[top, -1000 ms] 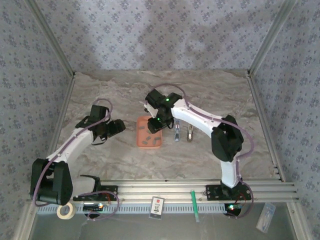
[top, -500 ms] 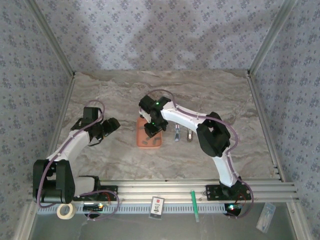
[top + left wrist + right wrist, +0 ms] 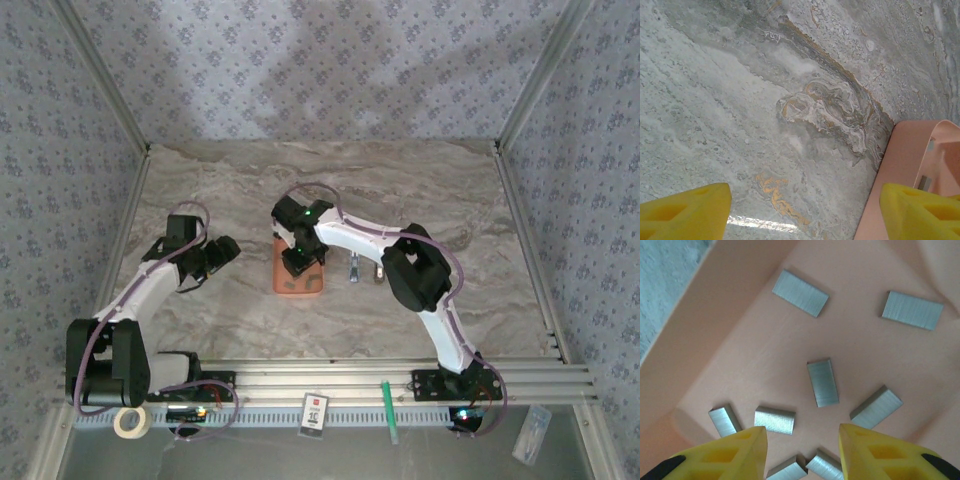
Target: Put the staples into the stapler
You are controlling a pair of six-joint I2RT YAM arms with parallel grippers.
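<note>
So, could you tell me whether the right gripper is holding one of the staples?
No, the right gripper stands open above the orange tray, and the staples lie loose on its floor.

The table (image 3: 730, 100) is grey-beige marble with rust and white veins. The walls (image 3: 320, 70) carry a blue-grey floral print. The tray (image 3: 730, 330) is salmon orange, and the staples (image 3: 823, 382) in it are dull silver-grey. The stapler (image 3: 353, 268), right of the tray, is light blue. The left gripper (image 3: 800, 212) and right gripper (image 3: 802, 447) have bright yellow fingers. The arms (image 3: 350, 232) are white with black joints. At the near edge lie a green pen (image 3: 388, 410) and cream tape (image 3: 128, 421).
</note>
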